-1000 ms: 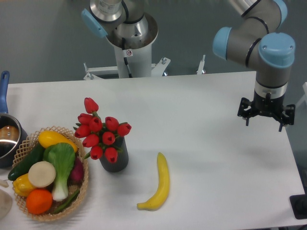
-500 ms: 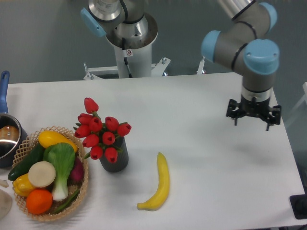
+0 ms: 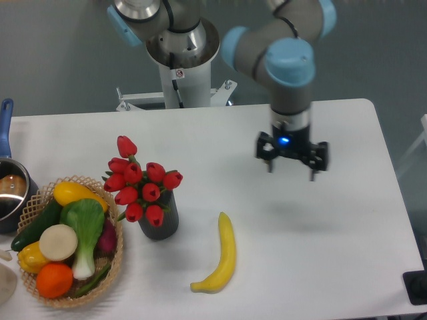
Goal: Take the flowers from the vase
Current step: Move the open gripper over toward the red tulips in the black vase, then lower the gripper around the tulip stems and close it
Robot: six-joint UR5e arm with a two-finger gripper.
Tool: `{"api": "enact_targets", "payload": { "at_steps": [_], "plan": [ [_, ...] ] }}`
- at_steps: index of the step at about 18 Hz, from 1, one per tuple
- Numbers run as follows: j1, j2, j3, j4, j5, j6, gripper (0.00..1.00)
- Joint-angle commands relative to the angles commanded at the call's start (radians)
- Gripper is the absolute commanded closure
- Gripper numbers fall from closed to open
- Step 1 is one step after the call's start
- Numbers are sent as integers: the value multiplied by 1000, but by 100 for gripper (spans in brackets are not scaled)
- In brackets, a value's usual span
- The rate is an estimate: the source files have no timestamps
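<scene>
On a smooth white worktop (image 3: 200,133), glossy red tulip-bud flowers (image 3: 141,181) are seen standing in a short, dark, matte cylindrical vase (image 3: 160,221) beside a woven basket (image 3: 113,267) and a curved yellow banana (image 3: 222,257), while the gripper (image 3: 291,172) is held well apart, jaws spread and empty.

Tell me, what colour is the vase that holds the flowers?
Dark grey, almost black. The vase shows best in the fixed camera view, below the red flowers.
</scene>
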Motion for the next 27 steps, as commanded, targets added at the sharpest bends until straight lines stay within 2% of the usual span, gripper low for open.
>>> {"api": "enact_targets", "payload": {
  "at_steps": [3,5,7,11,15,21,22,23,24,25,26,27],
  "plan": [
    [-21,72,-46,5,-112,-9,0],
    [-28,89,-52,2,-224,-46,0],
    [-41,100,-66,9,-263,-48,0],
    [-106,60,-62,26,-290,-49,0],
    [-153,19,-55,49,-368,-52,0],
    [-186,-17,-19,57,-415,-63,0],
    [-192,-30,-13,73,-415,-63,7],
    [-199,-43,-12,87,-415,-63,22],
    [-207,-49,-12,90,-415,-63,47],
    [-210,-53,-12,91,-416,-57,77],
    [-210,-64,-12,92,-421,-52,97],
    [-209,-69,-12,94,-427,-46,100]
  ]
}}
